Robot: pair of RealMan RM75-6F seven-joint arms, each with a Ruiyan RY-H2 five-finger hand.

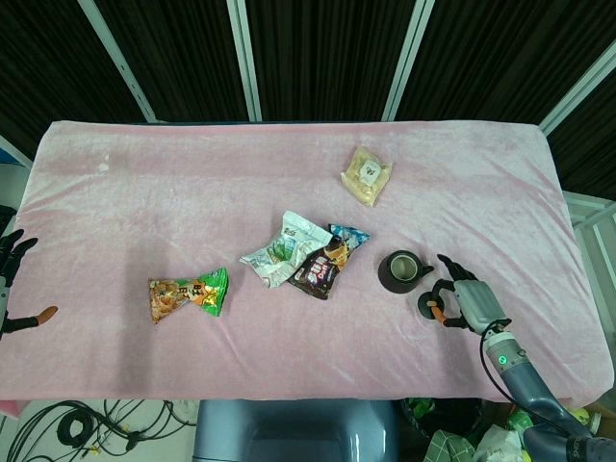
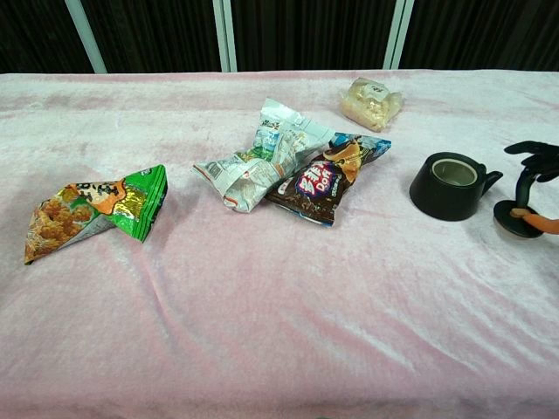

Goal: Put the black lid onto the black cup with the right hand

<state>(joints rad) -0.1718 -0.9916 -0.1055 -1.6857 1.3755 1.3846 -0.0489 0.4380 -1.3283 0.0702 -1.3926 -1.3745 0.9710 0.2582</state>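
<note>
Black and round, the lid (image 2: 516, 218) is a small flat disc, pinched at its centre between my right hand's (image 1: 465, 304) orange-tipped thumb and a dark finger while the other fingers spread above it. In the chest view it sits at the right edge of the frame, seemingly lifted a little off the pink cloth (image 2: 262, 314) and tilted, though I cannot tell for sure whether it clears the cloth. In the head view the lid (image 1: 427, 308) shows in the lower right, partly covered by my fingers.

The black cup (image 1: 398, 270) stands upright just left of the lid, squat, with a short spout pointing toward my right hand and a pale inside. Cup and lid are near each other but apart.

My left hand (image 1: 12, 252) shows at the far left edge of the head view, off the cloth, fingers apart and holding nothing.

Toward the middle lie a white snack bag (image 2: 258, 161) and a dark chip bag (image 2: 323, 179), touching; a green and orange bag (image 2: 96, 208) lies at left, and a pale packet (image 2: 371, 102) near the top.
</note>
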